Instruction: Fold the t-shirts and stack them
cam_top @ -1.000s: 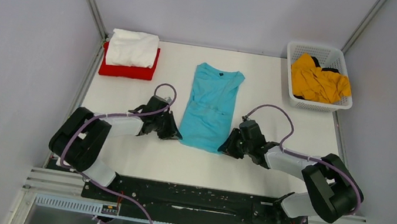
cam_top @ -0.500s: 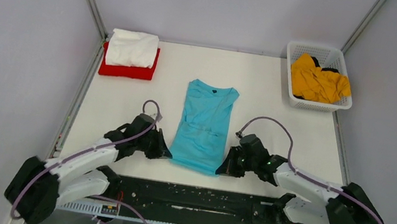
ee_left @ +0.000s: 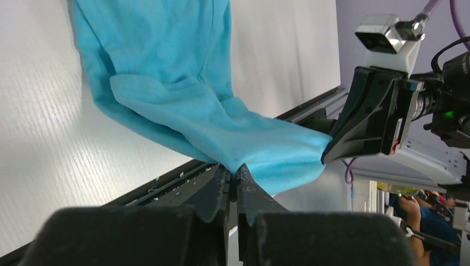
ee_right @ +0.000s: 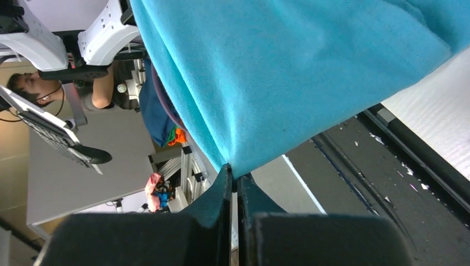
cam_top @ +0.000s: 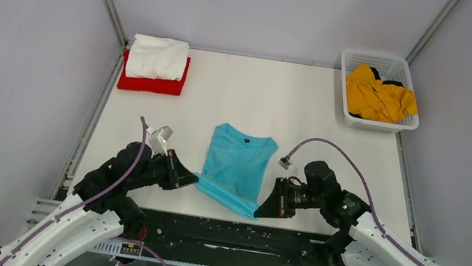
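Note:
The turquoise t-shirt [cam_top: 237,165] lies folded lengthwise on the white table, its near hem lifted at the front edge. My left gripper [cam_top: 195,178] is shut on the hem's left corner; it shows in the left wrist view [ee_left: 235,167] pinching the turquoise cloth [ee_left: 183,100]. My right gripper [cam_top: 258,212] is shut on the hem's right corner, seen in the right wrist view [ee_right: 233,170] with the cloth [ee_right: 288,72] hanging from it. The white t-shirt [cam_top: 157,56] lies folded on the red t-shirt [cam_top: 150,83] at the back left. The mustard yellow t-shirt [cam_top: 378,96] is crumpled in the basket.
The white lattice basket [cam_top: 352,57] stands at the back right corner. The black arm-mount rail [cam_top: 232,235] runs along the table's near edge. Grey walls close in the left, right and back.
Both grippers have pulled back toward the near edge and risen, dragging the turquoise t-shirt nearer and lifting its hem off the table.

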